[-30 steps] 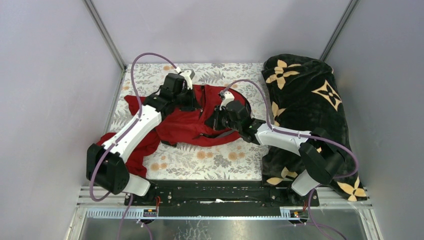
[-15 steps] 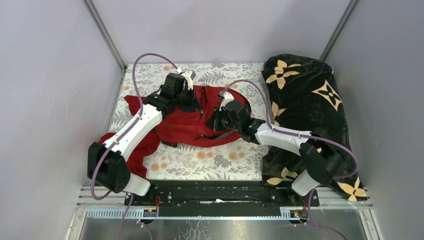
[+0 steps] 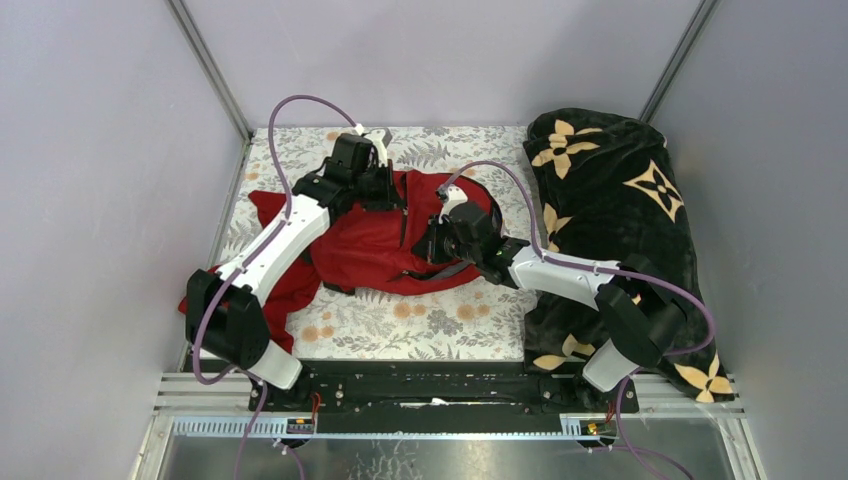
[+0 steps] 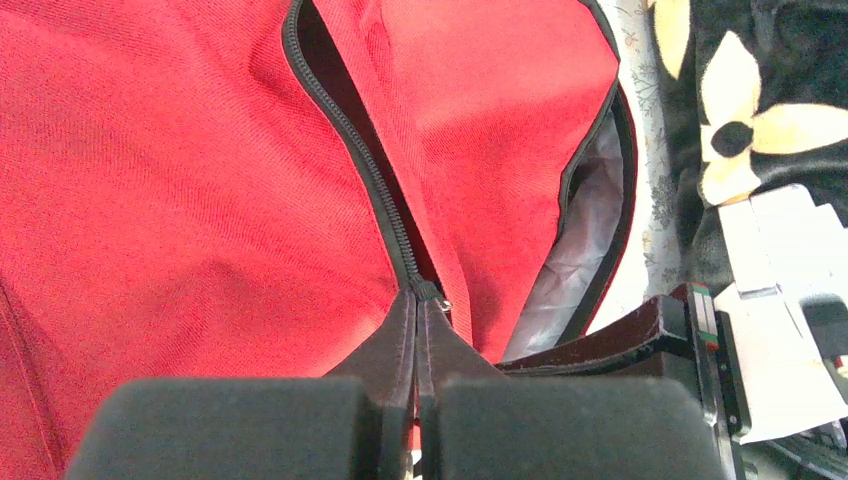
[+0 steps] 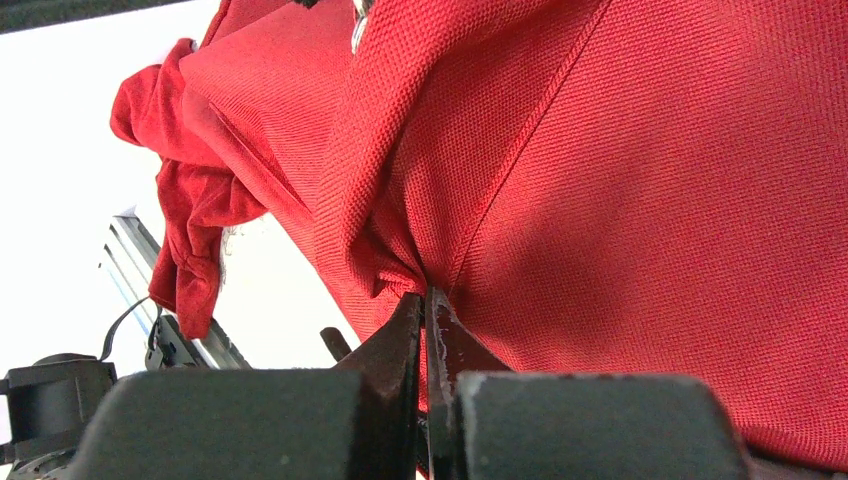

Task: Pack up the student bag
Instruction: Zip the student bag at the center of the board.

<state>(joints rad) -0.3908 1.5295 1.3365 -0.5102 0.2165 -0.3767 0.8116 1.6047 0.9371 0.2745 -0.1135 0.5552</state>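
The student bag [image 3: 375, 245], dark red with black zippers, lies at the middle of the floral table. My left gripper [image 3: 388, 195] is at the bag's far edge. In the left wrist view it [image 4: 418, 302] is shut on the zipper slider [image 4: 428, 291]. The black zipper [image 4: 345, 130] gapes beyond the slider. Grey lining [image 4: 580, 250] shows in the main opening. My right gripper [image 3: 426, 246] is at the bag's right side. In the right wrist view it [image 5: 425, 300] is shut on a pinched fold of the bag's fabric [image 5: 620, 200].
A thin red cloth [image 3: 280, 295] lies under my left arm at the table's left and shows in the right wrist view [image 5: 190, 220]. A black blanket with tan flowers [image 3: 620, 200] fills the right side, close to the bag. Grey walls enclose the table.
My left arm has swung and its gripper has moved a little toward the far side, still shut on the zipper slider. My right gripper has hardly moved and keeps its hold.
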